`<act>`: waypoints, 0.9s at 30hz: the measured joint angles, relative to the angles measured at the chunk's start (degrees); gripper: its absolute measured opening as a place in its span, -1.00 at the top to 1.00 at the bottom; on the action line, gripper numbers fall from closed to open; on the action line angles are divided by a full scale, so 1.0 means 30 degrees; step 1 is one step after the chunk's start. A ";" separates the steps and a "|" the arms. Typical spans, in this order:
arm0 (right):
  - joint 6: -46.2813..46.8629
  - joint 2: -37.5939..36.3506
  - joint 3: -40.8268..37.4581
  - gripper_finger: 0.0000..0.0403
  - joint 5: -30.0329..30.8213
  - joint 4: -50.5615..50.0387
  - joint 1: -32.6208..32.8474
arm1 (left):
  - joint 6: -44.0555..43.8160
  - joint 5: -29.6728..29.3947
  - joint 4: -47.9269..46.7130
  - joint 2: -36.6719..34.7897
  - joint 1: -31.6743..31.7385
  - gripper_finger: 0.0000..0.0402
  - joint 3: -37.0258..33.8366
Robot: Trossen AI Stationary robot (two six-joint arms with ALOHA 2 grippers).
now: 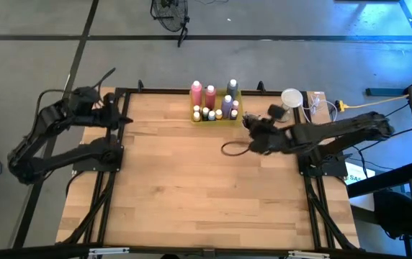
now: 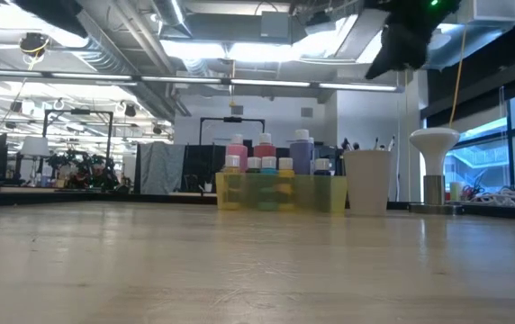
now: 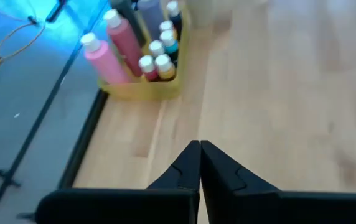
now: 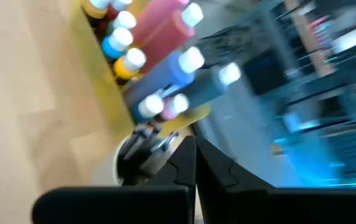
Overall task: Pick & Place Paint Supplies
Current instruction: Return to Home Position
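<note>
Bottles [image 2: 265,151] upright in tray [image 2: 334,196], caps up; left pincer [image 3: 200,146], right pincer [image 4: 195,143] pressed tog.

Overhead, table-level and wrist views (these nearest) share the yellow tray [image 2: 280,193].

wooden table [image 2: 239,270]: yellow tray [image 2: 280,194], cup [image 2: 367,184] beside.

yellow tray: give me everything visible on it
The yellow tray is a low, translucent, plastic-looking rectangle, upright at the far edge of the table. It holds standing paint bottles: tall pink and purple ones at the back, small pale-capped ones in front. The cup stands close beside it; contact unclear. The right gripper, shut, is near but off it; the left gripper, shut, is far off.
</note>
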 joint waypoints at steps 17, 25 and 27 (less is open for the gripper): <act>-0.5480 -1.0841 -1.0088 1.00 -1.7224 1.3420 -0.4339 | -1.2262 0.1699 1.3996 -0.8162 -0.0015 0.99 -0.9069; -0.4306 -1.1066 -1.6815 1.00 -1.6756 2.6288 -0.4914 | -1.3678 0.3076 1.8893 -1.0555 -0.0103 0.99 -1.4203; -0.3999 -1.0918 -1.7251 1.00 -1.6070 2.7830 -0.5128 | -1.3069 0.2961 1.9593 -1.0391 -0.0212 0.99 -1.4632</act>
